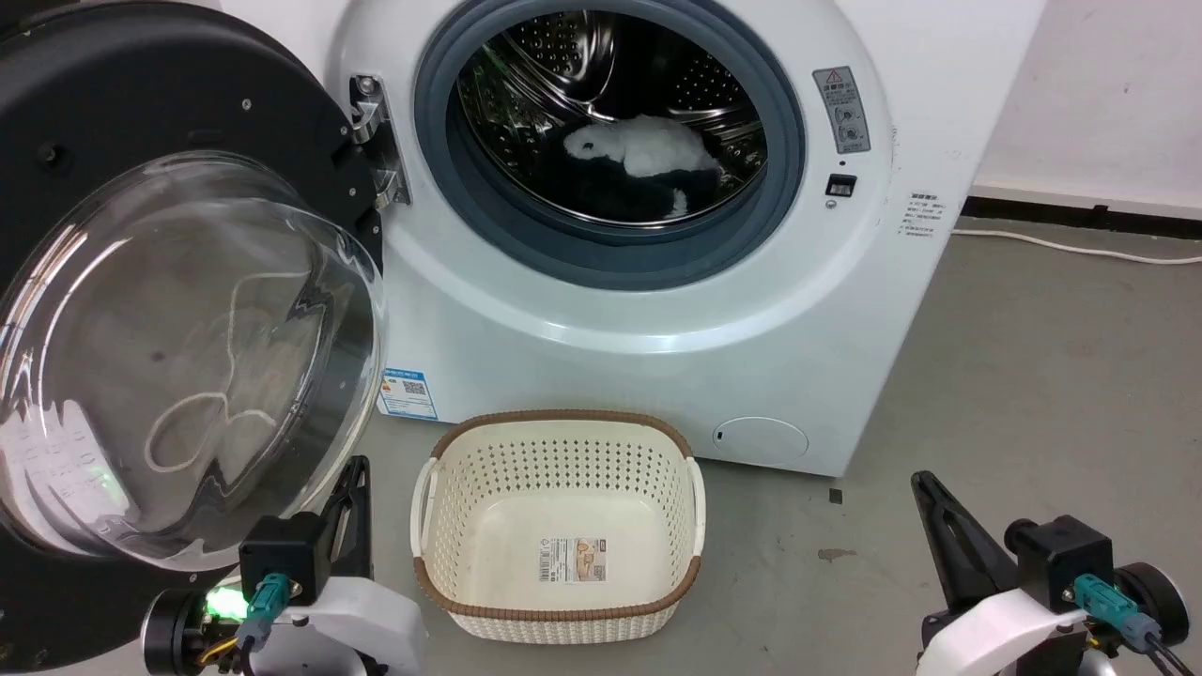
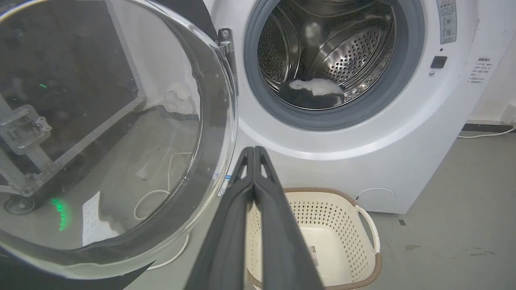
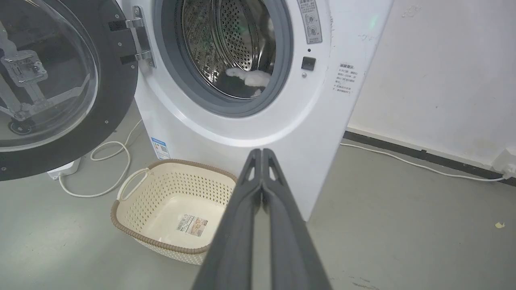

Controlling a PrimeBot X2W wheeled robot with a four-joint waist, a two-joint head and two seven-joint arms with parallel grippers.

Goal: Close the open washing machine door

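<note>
The washing machine door (image 1: 178, 319) stands swung wide open at the left of the scene. It hangs on its metal hinge (image 1: 377, 141) at the left side of the white washing machine (image 1: 657, 319), with its bulging glass bowl facing near and right. The grey-ringed drum opening (image 1: 610, 244) is uncovered. Something white and black (image 1: 639, 164) lies at the bottom of the drum, perhaps a soft toy or a piece of cloth; the view is too dim to tell.

A cream perforated basket (image 1: 563, 420) with a brown rim and a label on its bottom sits on the grey floor (image 1: 1033, 376) just in front of the machine. A white cable (image 3: 109, 161) loops on the floor below the door.

The left gripper (image 1: 357, 469) is low at the near left, just beside the lower edge of the door glass, its fingers pressed together on nothing. The right gripper (image 1: 925, 481) is at the near right, well apart from the door, its fingers likewise closed and holding nothing.
</note>
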